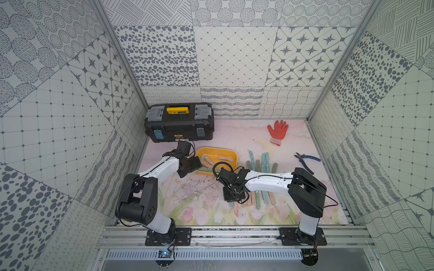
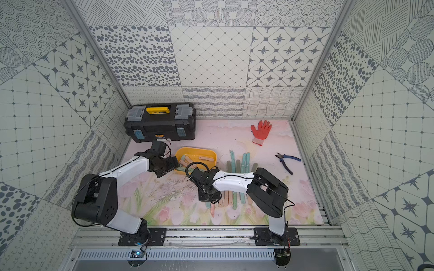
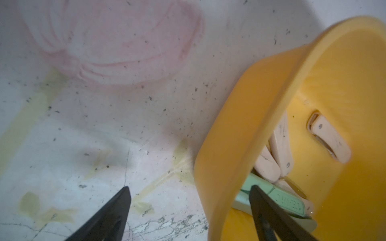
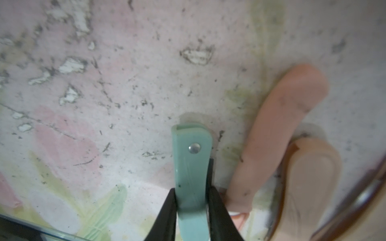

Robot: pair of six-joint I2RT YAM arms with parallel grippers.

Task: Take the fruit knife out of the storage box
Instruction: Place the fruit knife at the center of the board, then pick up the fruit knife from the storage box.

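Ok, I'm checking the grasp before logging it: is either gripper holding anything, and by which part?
The right gripper pinches a teal folding knife across its handle, just short of the riveted end. The left gripper is open, holding nothing.

This looks like a robot test cell in a lab, not anyone's home: wall panels (image 1: 234,58) printed in clashing grey patterns hang on a bare aluminium frame (image 1: 120,58), a pair of robot arms (image 1: 159,167) is bolted to a slotted rail (image 1: 234,234), and a toolbox (image 1: 179,122), work glove (image 1: 277,131), pliers (image 1: 306,160) and yellow storage box (image 1: 218,149) lie on a printed floral mat (image 1: 192,211)
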